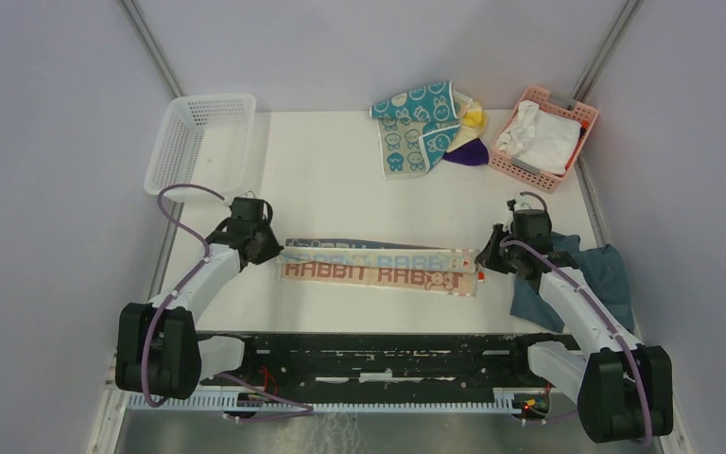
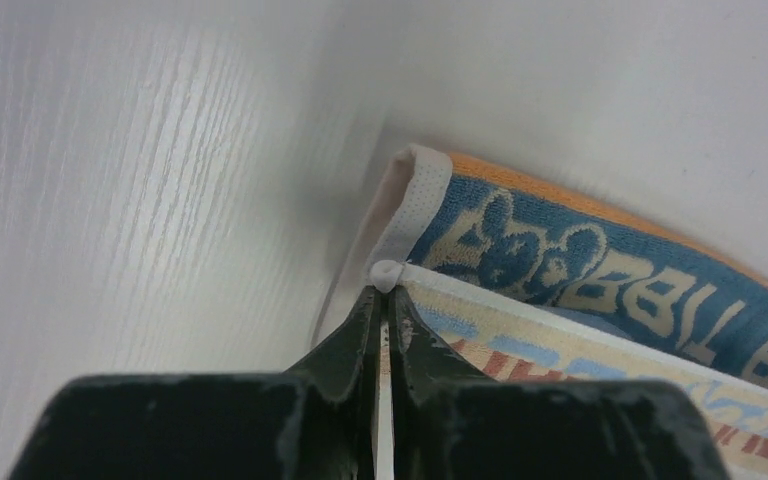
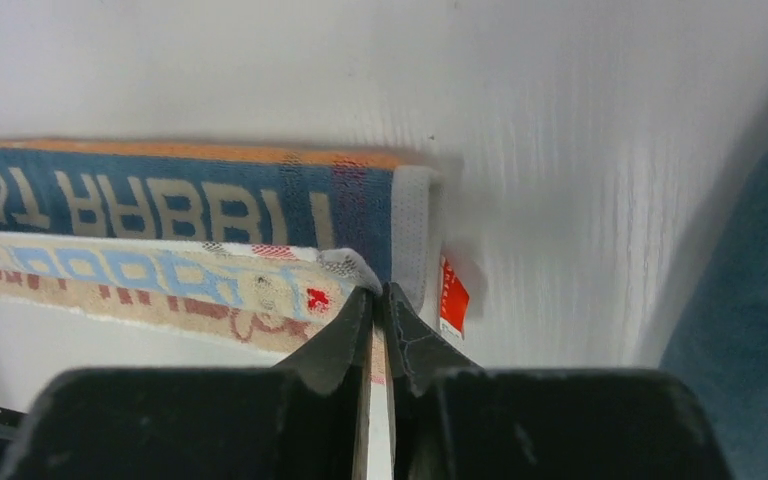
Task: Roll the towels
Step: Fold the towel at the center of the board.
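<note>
A peach-orange printed towel (image 1: 378,268) lies folded into a long narrow strip across the middle of the table, its "RABBIT" lettering facing up. My left gripper (image 1: 279,248) is shut on the white-hemmed corner of the strip's left end (image 2: 385,290). The folded layers (image 2: 560,250) run off to the right of it. My right gripper (image 1: 482,260) pinches the upper layer's corner at the right end (image 3: 380,292), beside a red label (image 3: 453,297). More towels sit piled at the back: teal with rabbit faces (image 1: 416,123), pale yellow (image 1: 474,115) and deep purple (image 1: 468,153).
A white mesh basket (image 1: 198,142) stands at the back left. A pink basket (image 1: 581,115) holding a white cloth (image 1: 541,140) stands at the back right. A dull blue-grey cloth (image 1: 605,274) lies under my right arm at the table's right edge.
</note>
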